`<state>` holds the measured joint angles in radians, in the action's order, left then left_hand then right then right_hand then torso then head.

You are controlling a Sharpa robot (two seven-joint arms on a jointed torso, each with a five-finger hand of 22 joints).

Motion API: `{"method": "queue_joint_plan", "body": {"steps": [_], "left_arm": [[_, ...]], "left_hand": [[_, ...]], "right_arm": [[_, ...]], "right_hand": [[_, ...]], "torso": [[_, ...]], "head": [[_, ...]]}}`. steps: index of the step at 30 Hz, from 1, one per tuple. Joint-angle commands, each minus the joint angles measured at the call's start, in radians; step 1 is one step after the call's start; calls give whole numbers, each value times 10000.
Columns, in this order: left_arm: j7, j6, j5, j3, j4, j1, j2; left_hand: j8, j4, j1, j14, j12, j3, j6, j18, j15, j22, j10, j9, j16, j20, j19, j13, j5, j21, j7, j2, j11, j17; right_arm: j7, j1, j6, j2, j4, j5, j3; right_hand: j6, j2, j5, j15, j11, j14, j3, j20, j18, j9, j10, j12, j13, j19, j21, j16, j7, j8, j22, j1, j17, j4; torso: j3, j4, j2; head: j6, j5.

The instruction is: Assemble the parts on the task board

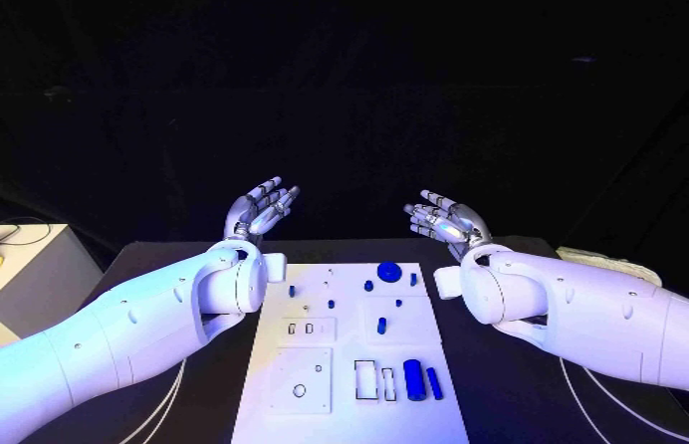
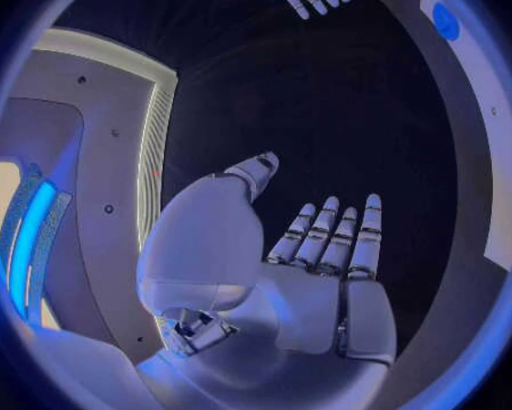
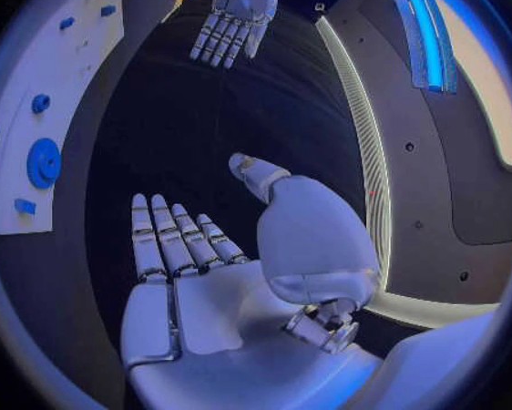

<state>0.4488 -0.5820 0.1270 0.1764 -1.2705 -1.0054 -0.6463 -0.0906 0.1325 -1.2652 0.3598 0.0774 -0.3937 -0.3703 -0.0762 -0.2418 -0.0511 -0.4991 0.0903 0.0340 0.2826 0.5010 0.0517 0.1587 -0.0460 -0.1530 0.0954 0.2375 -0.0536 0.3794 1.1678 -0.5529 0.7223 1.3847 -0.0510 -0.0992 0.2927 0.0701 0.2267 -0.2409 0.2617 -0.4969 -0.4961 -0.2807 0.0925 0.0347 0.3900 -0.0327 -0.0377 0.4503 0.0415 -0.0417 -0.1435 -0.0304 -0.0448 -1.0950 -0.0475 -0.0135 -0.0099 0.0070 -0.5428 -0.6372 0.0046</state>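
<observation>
The white task board point(image 1: 324, 384) lies in the middle of the table, with several small blue parts on it: a round disc point(image 1: 389, 271) near its far end, a small peg point(image 1: 382, 326) in the middle, and a long bar point(image 1: 415, 378) near the front right. My left hand point(image 1: 260, 208) is raised beyond the board's far left corner, palm inward, fingers spread, holding nothing. My right hand point(image 1: 447, 220) is raised beyond the far right corner, likewise spread and holding nothing. The left wrist view has the left hand point(image 2: 324, 255). The right wrist view has the right hand point(image 3: 199, 264), the board point(image 3: 63, 82) and the disc point(image 3: 43, 162).
A white box point(image 1: 32, 255) stands off the table's left side. A pale object point(image 1: 610, 263) lies at the table's right edge. The black table point(image 1: 517, 394) extends either side of the board.
</observation>
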Motion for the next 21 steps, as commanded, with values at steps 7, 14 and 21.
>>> {"method": "queue_joint_plan", "body": {"steps": [7,14,21], "left_arm": [[-320,1245,723,113,79,29,-131],[-277,1476,715,102,-303,27,-541],[-185,1823,800,109,-1050,26,-1183]], "left_hand": [[-79,52,-492,310,81,-184,-194,-221,-84,-24,-256,43,95,74,178,31,89,-72,-1276,33,94,-41],[-202,42,-551,1564,286,-170,-674,-352,39,-69,-792,121,366,77,520,65,82,-165,-1347,-27,170,-221],[-1013,91,-726,5748,914,-275,-3637,-1079,696,-417,-3641,617,1701,-20,3607,170,79,-1160,-1215,-53,-179,-1004]], "right_arm": [[-534,259,1822,108,-544,-1962,-195],[-191,282,1512,141,-816,-3895,-193],[-125,438,1155,171,-1022,-6507,-190]], "right_hand": [[591,70,14,-11,52,-744,-310,-90,254,97,733,-126,-69,600,156,-147,-1564,-147,-88,-863,-103,-369],[2538,117,-259,281,-147,-3307,-471,-83,552,393,2975,-311,-195,1912,432,-593,-1478,-606,-190,-1559,-399,-837],[5677,401,-531,886,-656,-5140,-659,217,925,868,5927,-499,-264,4542,1364,-1088,-1077,-1418,-462,-2126,-612,-1052]], "torso": [[-4,-15,-6],[-19,-5,-48],[-43,44,-246]], "head": [[-295,12],[-373,-34],[-419,-50]]}}
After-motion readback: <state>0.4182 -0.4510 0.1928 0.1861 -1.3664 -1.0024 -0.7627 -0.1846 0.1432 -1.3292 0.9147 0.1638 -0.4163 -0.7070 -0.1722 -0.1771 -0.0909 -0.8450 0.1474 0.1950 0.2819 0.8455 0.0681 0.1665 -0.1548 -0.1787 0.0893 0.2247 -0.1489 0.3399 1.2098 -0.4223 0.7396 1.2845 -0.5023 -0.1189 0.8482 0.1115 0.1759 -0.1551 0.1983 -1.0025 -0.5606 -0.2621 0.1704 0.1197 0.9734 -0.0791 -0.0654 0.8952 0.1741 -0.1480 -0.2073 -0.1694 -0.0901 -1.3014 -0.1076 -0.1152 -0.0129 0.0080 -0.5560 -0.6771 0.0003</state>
